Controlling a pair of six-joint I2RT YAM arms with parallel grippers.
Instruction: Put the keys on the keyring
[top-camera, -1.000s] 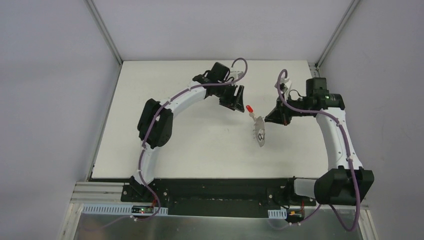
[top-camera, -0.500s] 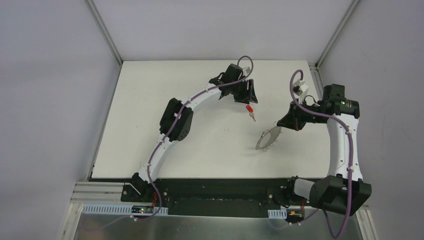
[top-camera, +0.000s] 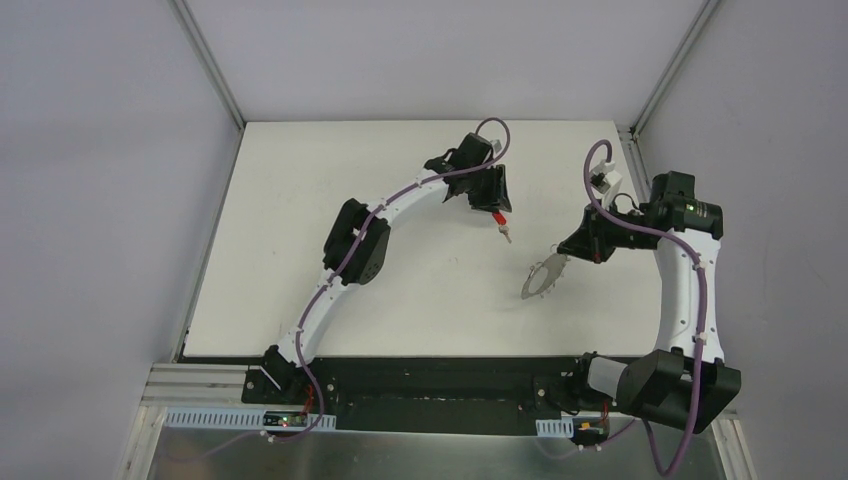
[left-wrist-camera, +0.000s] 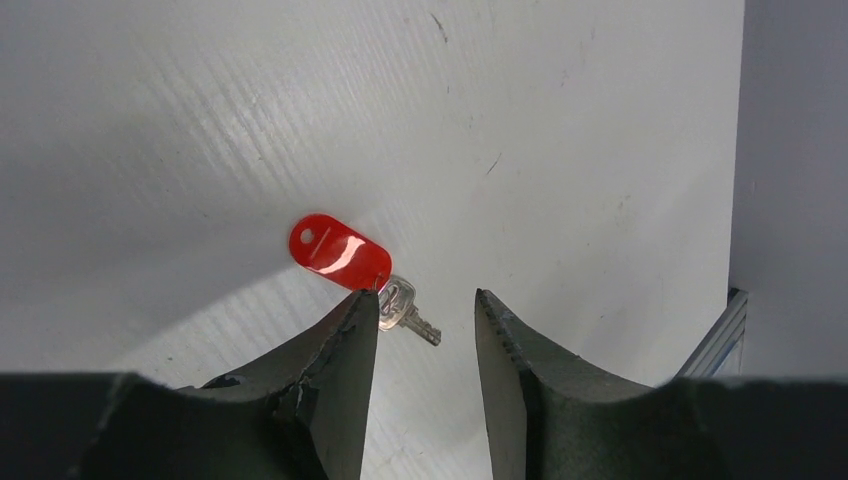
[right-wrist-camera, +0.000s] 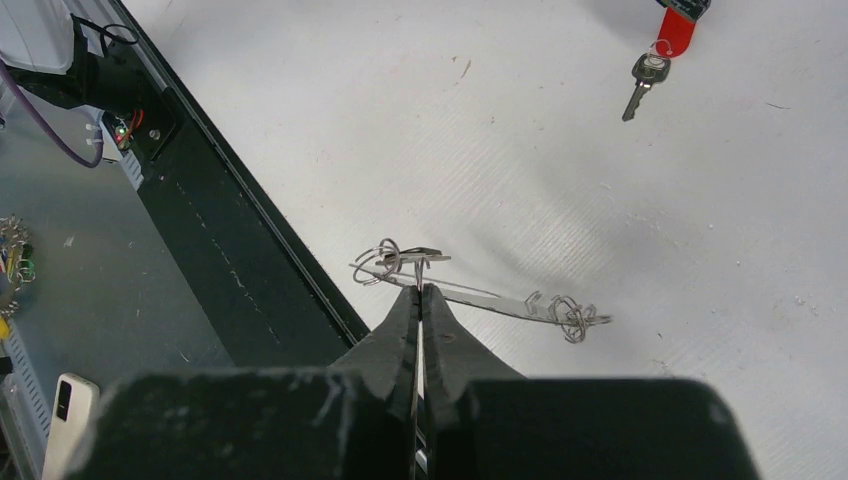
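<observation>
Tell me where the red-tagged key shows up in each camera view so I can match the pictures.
Top external: the red-tagged key lies mid-table, at the tips of the left gripper.
Left wrist: the key sits mid-frame, by the left-hand fingertip.
Right wrist: the key is in the top right corner, beyond the keyring.
Shared landmark: the left gripper's dark fingers right beside the red tag.
</observation>
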